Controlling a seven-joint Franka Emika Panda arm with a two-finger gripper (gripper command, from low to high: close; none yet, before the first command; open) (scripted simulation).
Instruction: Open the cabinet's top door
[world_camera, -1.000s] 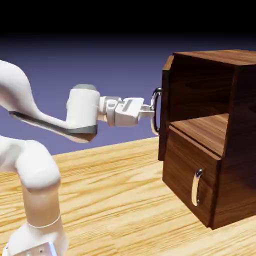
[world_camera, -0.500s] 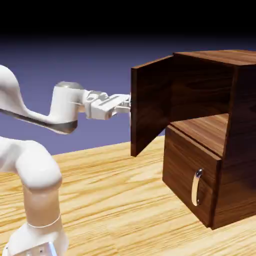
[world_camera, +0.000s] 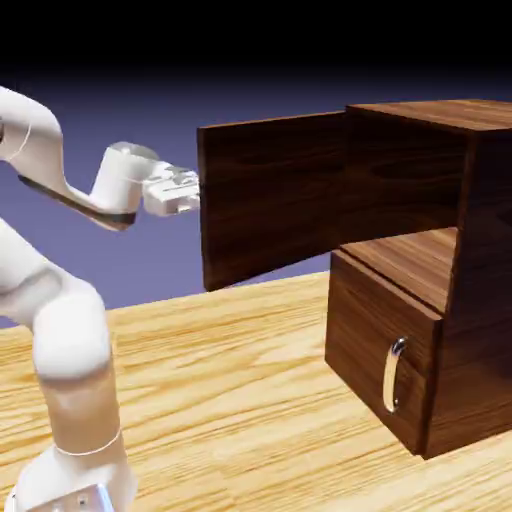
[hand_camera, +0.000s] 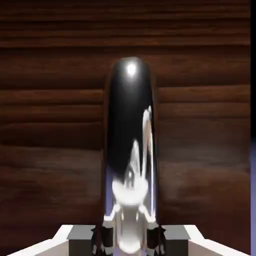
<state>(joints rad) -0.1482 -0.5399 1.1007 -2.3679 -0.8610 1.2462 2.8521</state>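
Hand view shows the gripper (hand_camera: 128, 239) clamped on the top door's (world_camera: 270, 205) unmarked silver handle (hand_camera: 130, 150); door swung wide.

no readable text, labels, numbers or signs anywhere

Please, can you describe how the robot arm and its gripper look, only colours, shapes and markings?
The arm is glossy white, built of thick rounded segments, with a dark grey band along the forearm. The wrist ends in a rounded white-grey cap. The gripper is white and blocky; its jaws are small and dark grey with ribbed inner faces. No cables or markings show.
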